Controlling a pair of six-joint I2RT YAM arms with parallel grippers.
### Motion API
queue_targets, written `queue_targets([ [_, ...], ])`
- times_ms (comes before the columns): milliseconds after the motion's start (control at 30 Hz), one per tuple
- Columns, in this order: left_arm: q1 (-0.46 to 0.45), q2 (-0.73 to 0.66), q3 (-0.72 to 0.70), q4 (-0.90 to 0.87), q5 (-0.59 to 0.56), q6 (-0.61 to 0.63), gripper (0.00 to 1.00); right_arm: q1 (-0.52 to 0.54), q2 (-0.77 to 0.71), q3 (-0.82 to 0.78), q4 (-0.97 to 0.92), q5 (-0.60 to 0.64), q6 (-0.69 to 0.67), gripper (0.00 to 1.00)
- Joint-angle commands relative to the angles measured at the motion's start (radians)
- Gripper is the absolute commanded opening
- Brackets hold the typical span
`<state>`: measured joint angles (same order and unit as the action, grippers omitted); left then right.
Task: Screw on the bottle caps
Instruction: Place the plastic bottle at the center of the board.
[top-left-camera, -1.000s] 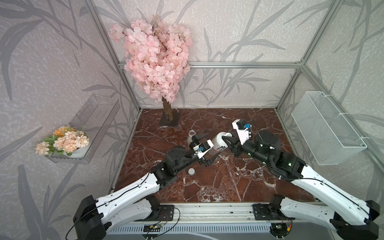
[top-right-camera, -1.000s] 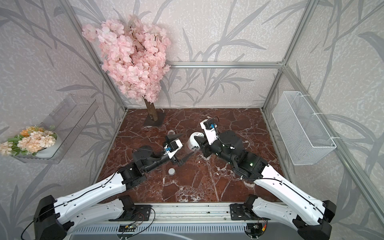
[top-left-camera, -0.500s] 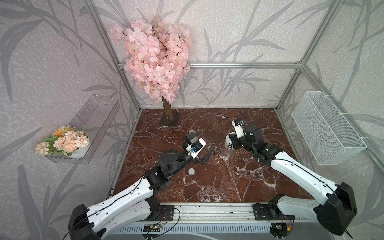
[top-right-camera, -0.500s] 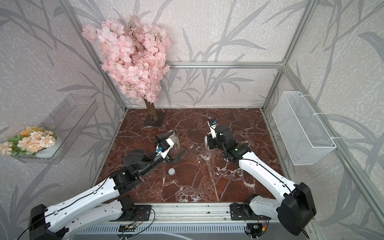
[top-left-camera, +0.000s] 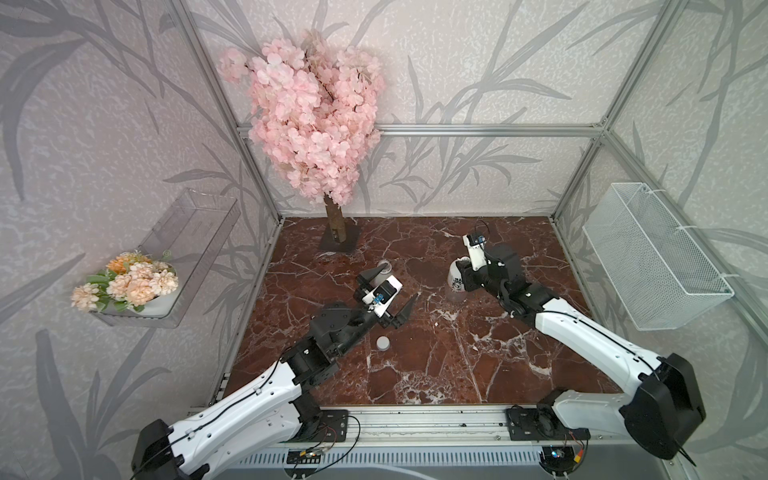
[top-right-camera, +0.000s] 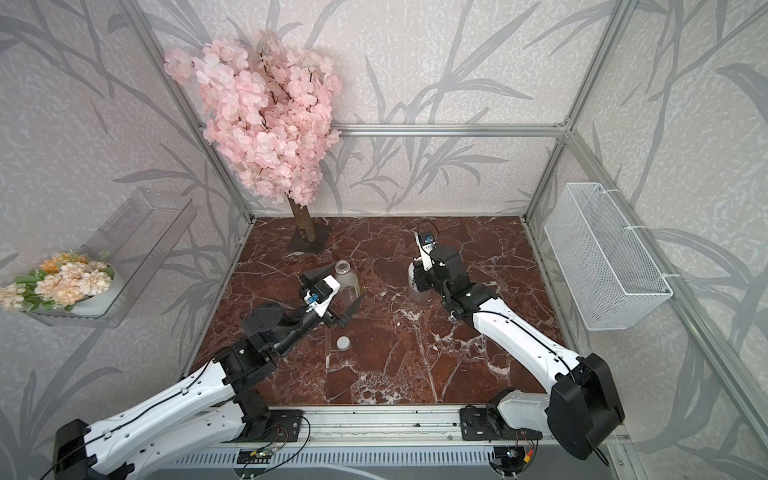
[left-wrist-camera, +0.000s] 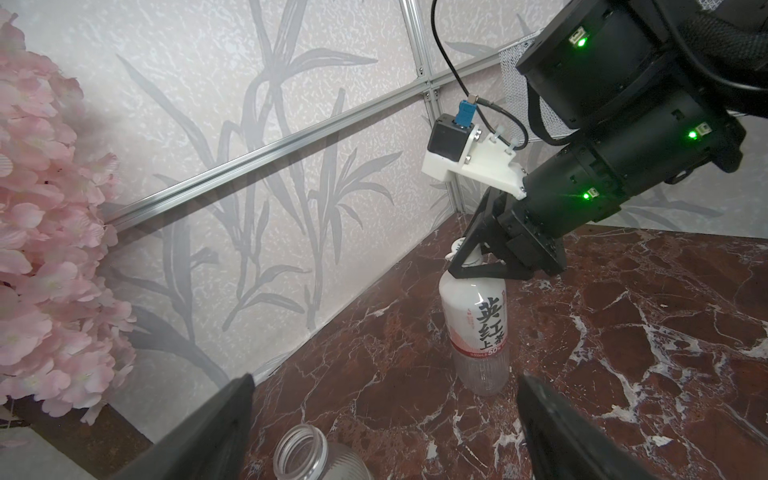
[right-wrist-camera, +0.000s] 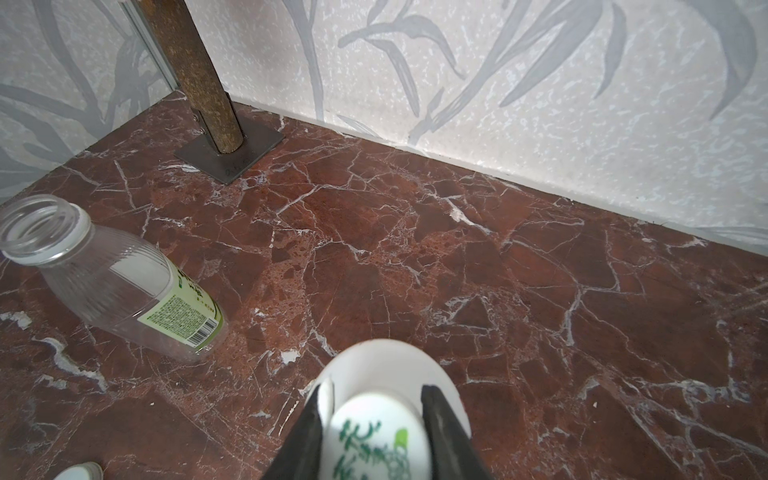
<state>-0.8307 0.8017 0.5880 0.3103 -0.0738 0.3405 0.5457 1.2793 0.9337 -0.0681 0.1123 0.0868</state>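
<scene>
Bottle with black characters (left-wrist-camera: 478, 328) now stands apart from left jaws.

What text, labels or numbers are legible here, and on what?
"英红", with "上" beside it: black characters on the white bottle.
"50": on that bottle's red band.
Green label on the clear bottle: print and barcode too small to read.
Top of the printed cap: green marks, too blurred to read.
</scene>
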Motion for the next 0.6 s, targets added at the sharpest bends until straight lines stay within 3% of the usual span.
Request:
queue_targets([
  [0, 0.006, -0.013, -0.005, 0.004, -0.006, -0.011, 1.00, -0.010, -0.005, -0.010, -0.022, -0.003, 0.017, 0.10],
  [567, 0.013, -0.001, -0.005, -0.002, 0.000, -0.011, 1.00, -0.025, 0.027, 0.058, -0.126, -0.033, 0.057, 0.61],
])
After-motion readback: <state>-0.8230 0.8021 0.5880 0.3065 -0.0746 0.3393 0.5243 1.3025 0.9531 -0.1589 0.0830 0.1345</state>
